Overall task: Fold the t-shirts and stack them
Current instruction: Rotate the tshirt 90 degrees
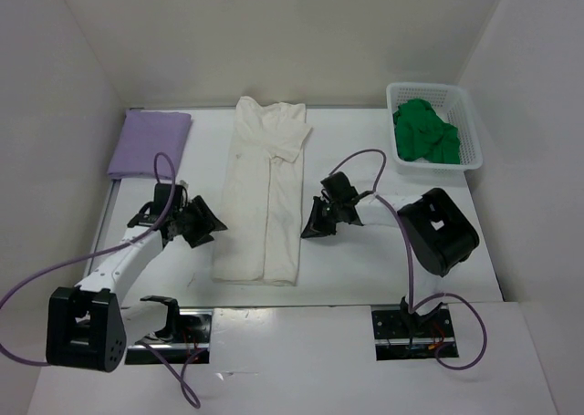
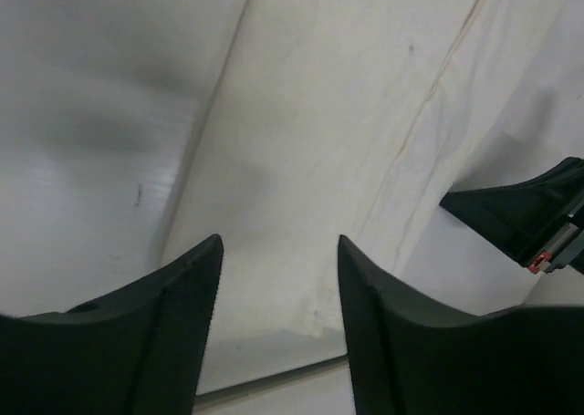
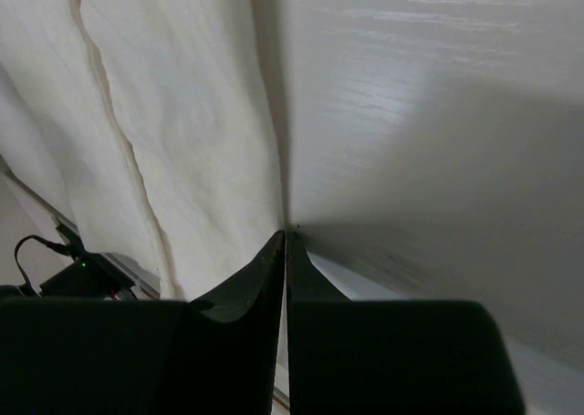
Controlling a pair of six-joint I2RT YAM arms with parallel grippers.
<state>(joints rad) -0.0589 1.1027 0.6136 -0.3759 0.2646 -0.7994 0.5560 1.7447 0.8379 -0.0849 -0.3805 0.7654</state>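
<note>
Cream t-shirt point(image 1: 265, 191), frame centre: looks limp, light; best pinched at side edges.
Left gripper point(image 2: 280, 246): spread.
Right gripper point(image 3: 285, 237): pressed together.

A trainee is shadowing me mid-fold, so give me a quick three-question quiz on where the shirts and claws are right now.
1. True or false: the green t-shirt lies in the white basket.
2. Which claw has its fingers pressed together? A) left claw B) right claw
3. Fill in: in the top view, the folded lavender t-shirt lies to the ___ of the long cream-white t-shirt.
Key: 1 true; 2 B; 3 left.
</note>
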